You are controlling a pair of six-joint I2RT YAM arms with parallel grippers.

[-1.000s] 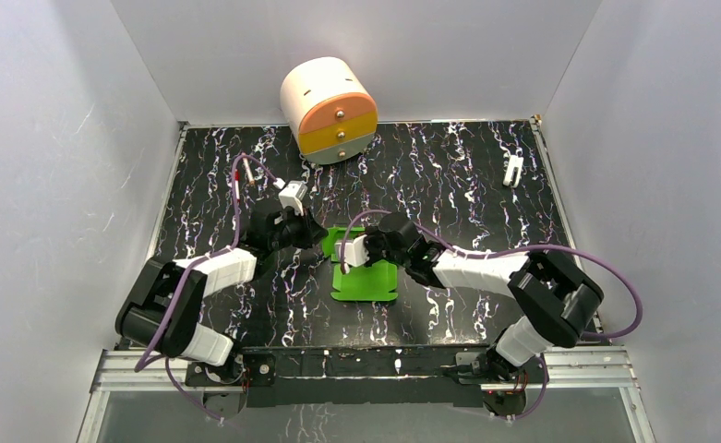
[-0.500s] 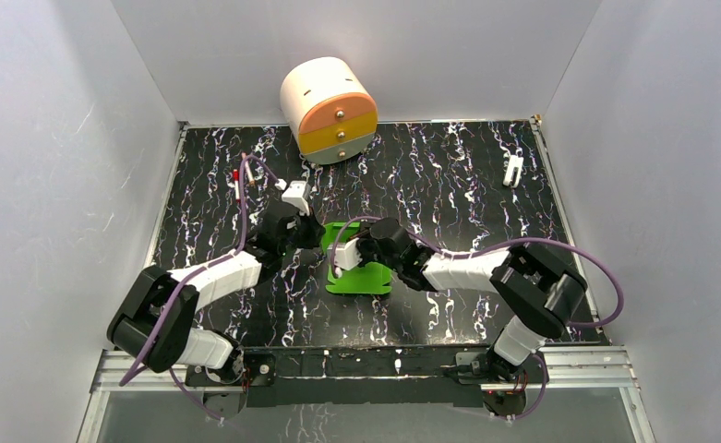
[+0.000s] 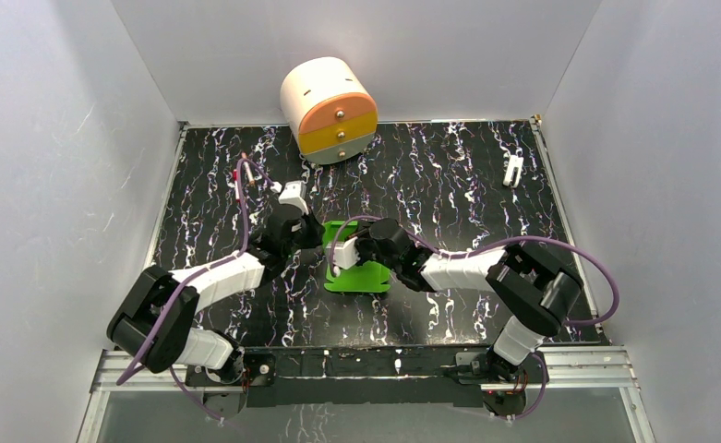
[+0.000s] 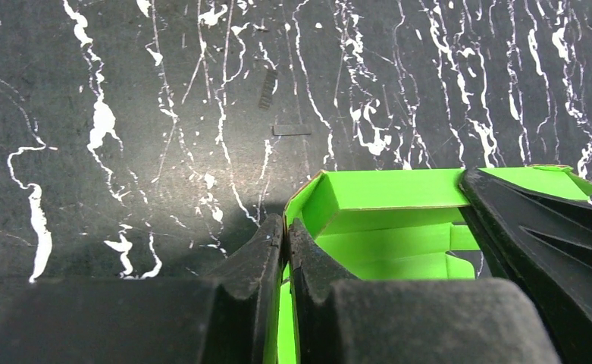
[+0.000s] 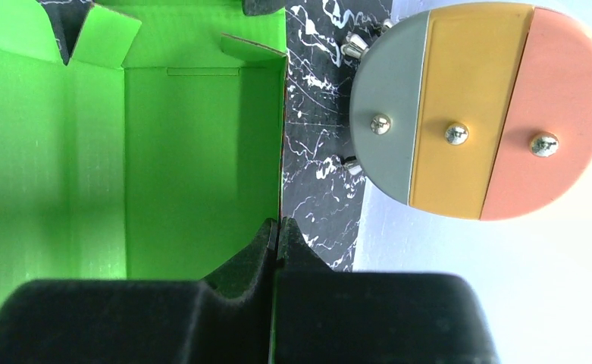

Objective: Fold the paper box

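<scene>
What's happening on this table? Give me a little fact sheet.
item: paper box, bright green, partly folded, walls raised, top open
left fingers: pinched shut on a box wall
right fingers: pinched shut on a box wall's edge
behind: round drawer unit at the back

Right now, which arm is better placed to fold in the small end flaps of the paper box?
Probably left: the left gripper is shut on the paper box at the corner beside the small flaps; the right gripper is shut farther along a wall and steadies it.
</scene>
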